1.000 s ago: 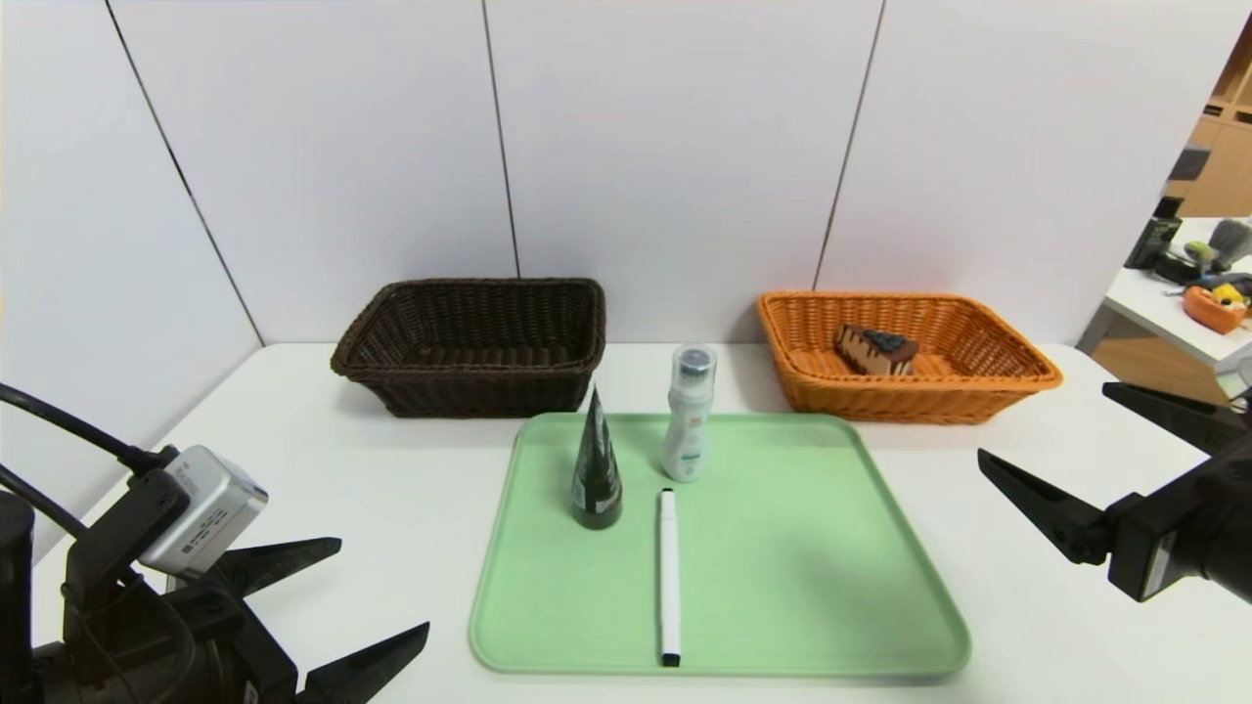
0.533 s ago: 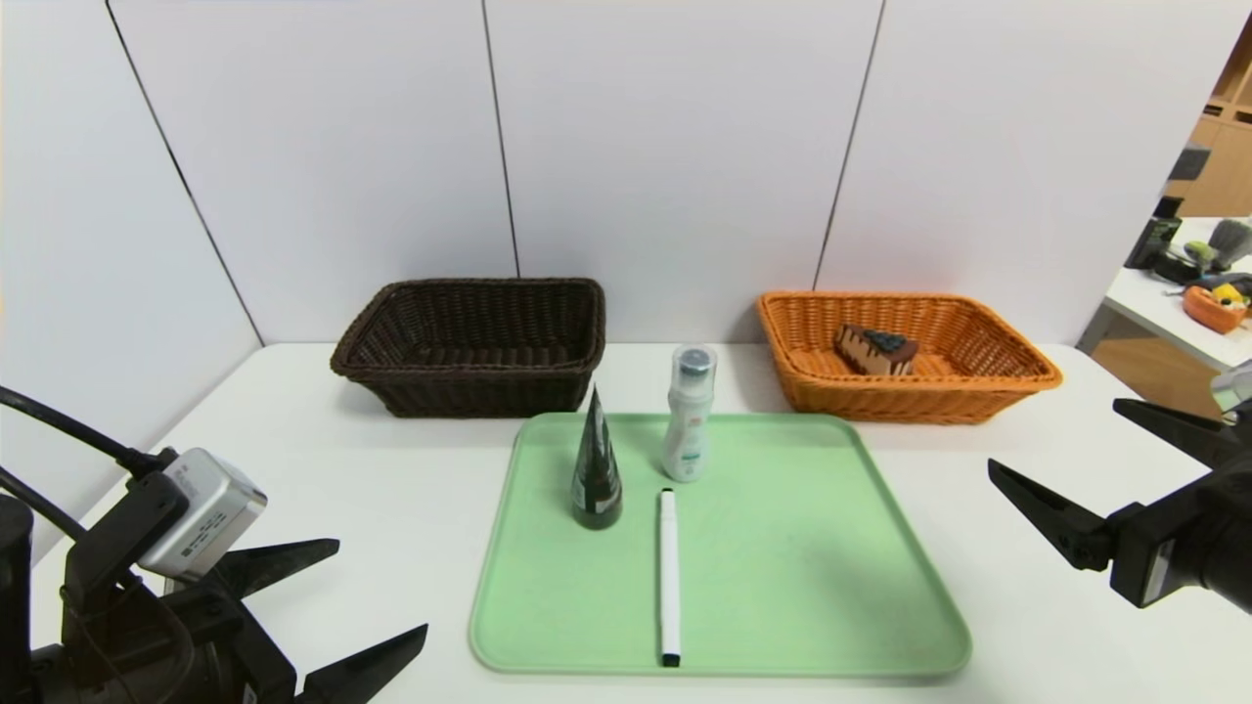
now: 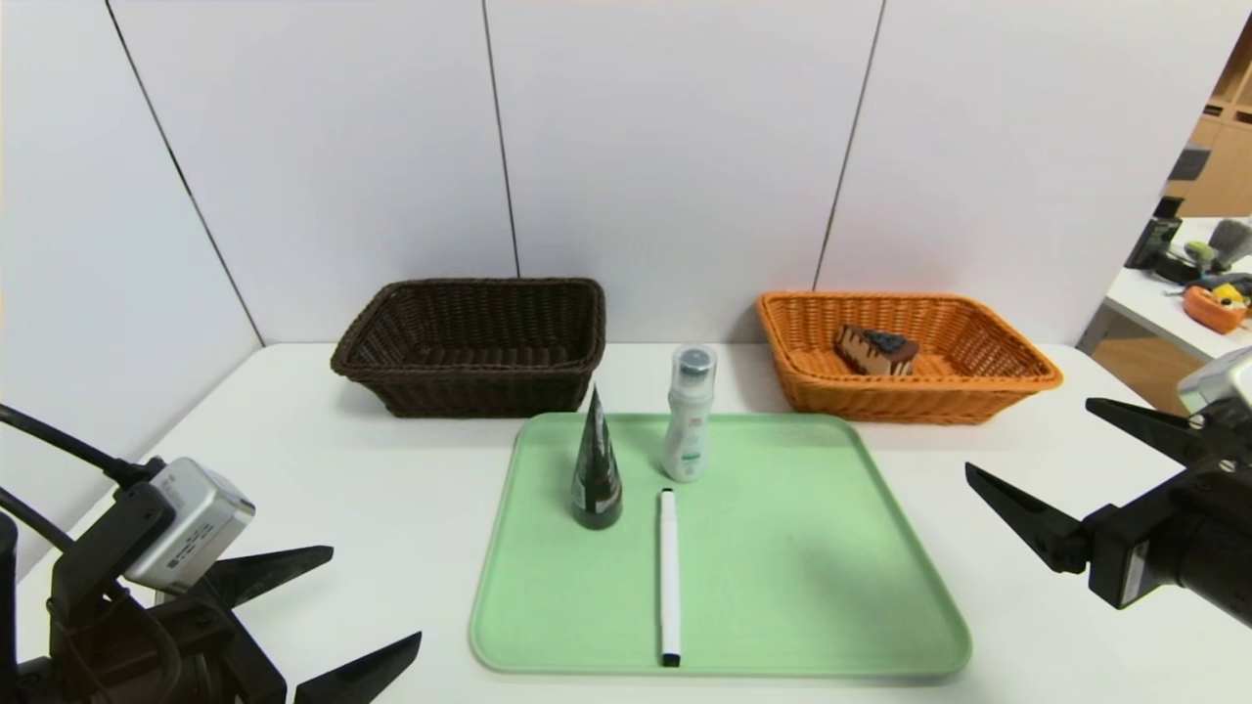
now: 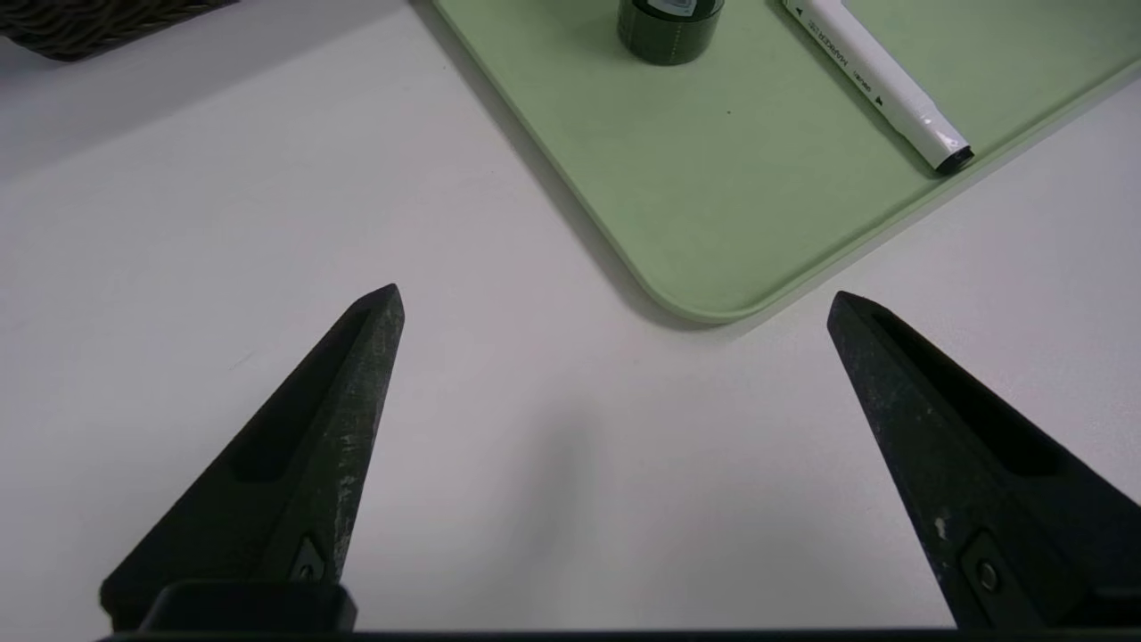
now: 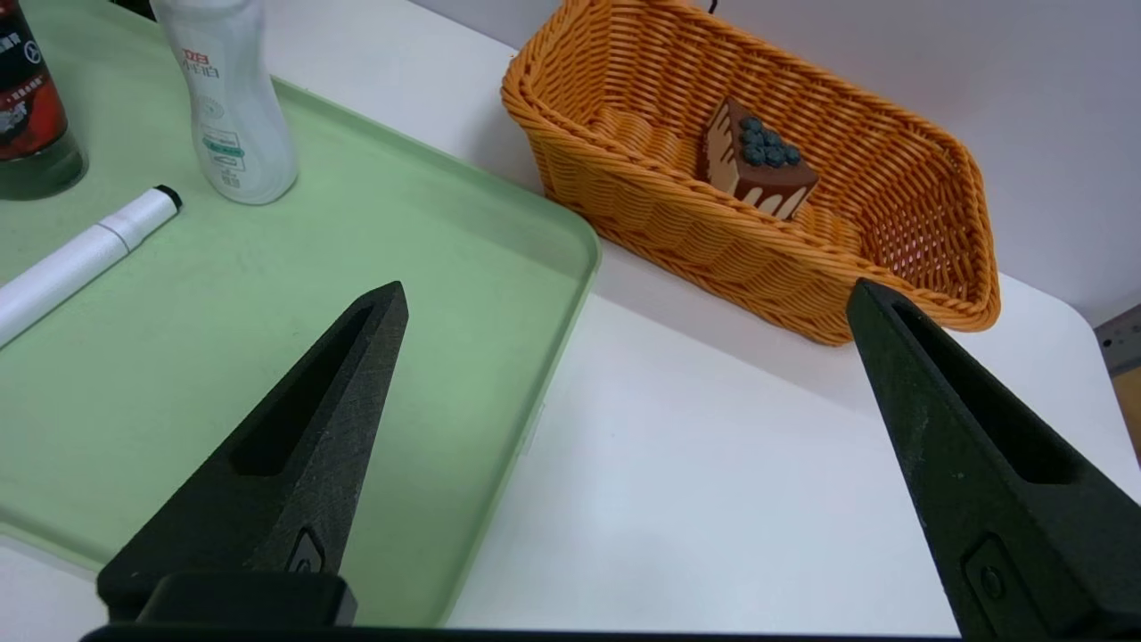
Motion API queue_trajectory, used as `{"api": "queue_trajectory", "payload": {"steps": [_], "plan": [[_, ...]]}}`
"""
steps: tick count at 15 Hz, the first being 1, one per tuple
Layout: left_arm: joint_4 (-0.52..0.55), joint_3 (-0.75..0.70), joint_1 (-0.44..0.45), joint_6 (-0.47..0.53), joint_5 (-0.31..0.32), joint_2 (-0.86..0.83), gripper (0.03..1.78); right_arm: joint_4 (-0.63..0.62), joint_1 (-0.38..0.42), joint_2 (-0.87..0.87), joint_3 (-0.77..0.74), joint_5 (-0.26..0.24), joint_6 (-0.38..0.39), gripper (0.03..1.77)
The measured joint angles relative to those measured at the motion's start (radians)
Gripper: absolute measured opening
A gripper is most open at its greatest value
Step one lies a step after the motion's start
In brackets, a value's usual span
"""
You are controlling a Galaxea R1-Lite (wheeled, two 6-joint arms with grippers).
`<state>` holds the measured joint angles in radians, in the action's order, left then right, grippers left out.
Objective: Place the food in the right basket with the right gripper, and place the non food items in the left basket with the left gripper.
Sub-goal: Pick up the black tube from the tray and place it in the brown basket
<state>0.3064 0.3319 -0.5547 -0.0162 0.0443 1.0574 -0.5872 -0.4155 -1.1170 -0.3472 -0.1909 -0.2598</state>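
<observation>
White panelled walls back a white table (image 3: 342,469), and both arms hang low at its near edge. At the near left, the left gripper (image 3: 362,611) hovers over bare tabletop with its jaws spread wide and nothing between them, just off the near-left corner of the green tray (image 3: 802,577). On the right, the right gripper (image 3: 1032,460) is likewise wide open and empty, above the table between the tray's right rim and the orange basket (image 3: 1017,376).

On the tray lie the remaining things: a dark cone-shaped tube (image 3: 596,469) standing upright, a white bottle (image 3: 688,416) upright just behind and to its right, and a white marker (image 3: 668,575) lying flat, pointing toward the robot. All three look like non-food.

A cake slice (image 3: 875,350) already sits inside the orange basket, so the food half appears finished. The dark brown basket (image 3: 469,347) on the left holds nothing visible; by my reading the left arm's three placements are all still ahead.
</observation>
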Motion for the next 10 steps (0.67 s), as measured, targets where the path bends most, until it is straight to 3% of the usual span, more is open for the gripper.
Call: {"api": "queue_trajectory", "payload": {"steps": [4, 6, 10], "plan": [[0.068, -0.002, -0.003, -0.026, 0.0, 0.031, 1.69, 0.003, -0.001, -0.004, 0.01, 0.001, 0.001, 1.7], [0.166, -0.004, -0.019, -0.065, -0.02, 0.083, 1.69, 0.003, -0.001, -0.005, 0.011, 0.001, 0.001, 1.7], [0.345, 0.0, -0.149, -0.151, -0.183, 0.224, 1.69, 0.004, -0.001, -0.006, 0.019, 0.003, 0.0, 1.7]]}}
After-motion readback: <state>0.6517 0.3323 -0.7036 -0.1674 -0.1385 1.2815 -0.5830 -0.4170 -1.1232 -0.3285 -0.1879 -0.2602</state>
